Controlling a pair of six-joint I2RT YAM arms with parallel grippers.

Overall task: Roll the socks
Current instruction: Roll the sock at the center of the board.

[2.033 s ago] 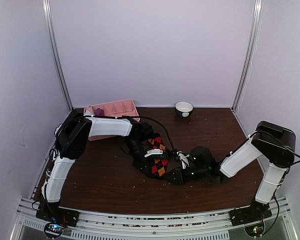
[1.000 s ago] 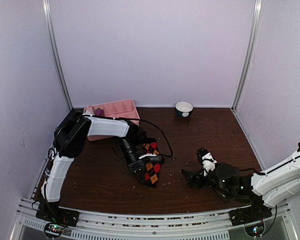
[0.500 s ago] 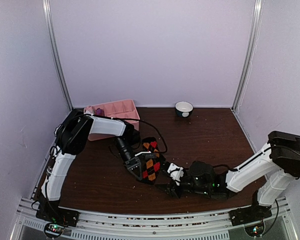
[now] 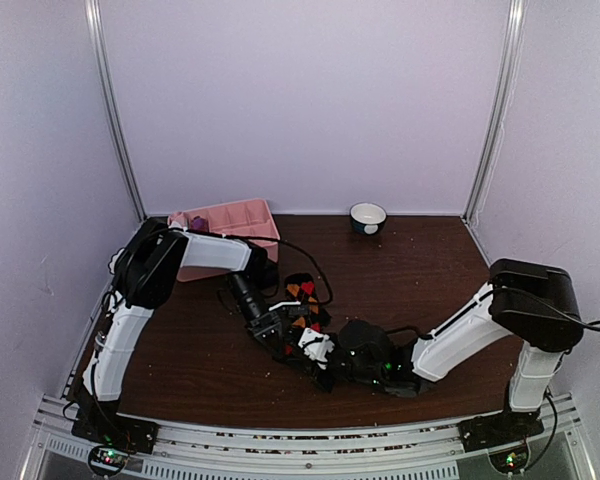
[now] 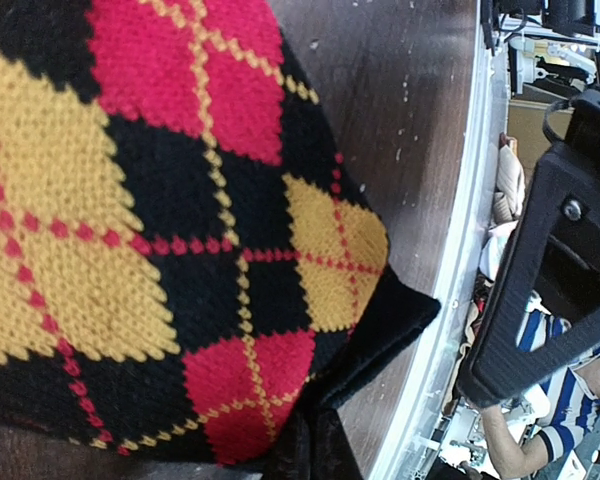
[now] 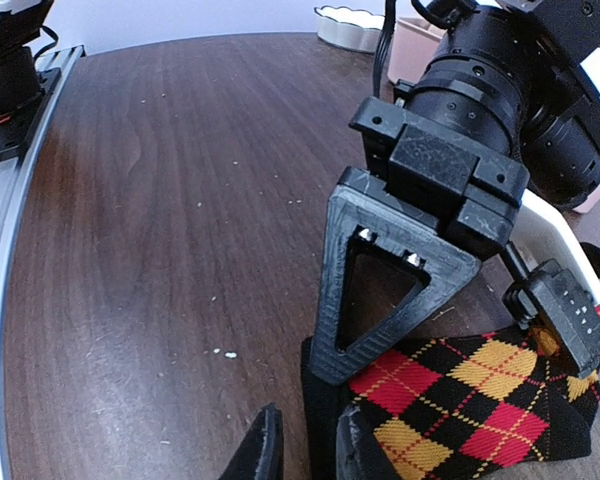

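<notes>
Left pincer (image 4: pixel 278 328), pressed together, pinches your sock (image 6: pixel 460 400) low in the centre of the overhead frame, on the counter (image 4: pixel 430 270). Your right pincer (image 6: pixel 305 445) straddles its black edge, nearly together; whether it grips, you cannot tell.

light: even, soft | glare: tabletop (image 6: pixel 170 170) sheen | focus: sock (image 5: pixel 160 250) sharp, background blurred

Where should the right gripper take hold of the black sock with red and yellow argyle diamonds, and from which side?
Pinch the black argyle sock's free black edge, nearest the table's front rail, coming in low from that side. The left gripper clamps the sock just behind it, leaving only this thin, flat edge exposed; the right gripper straddles it.
</notes>
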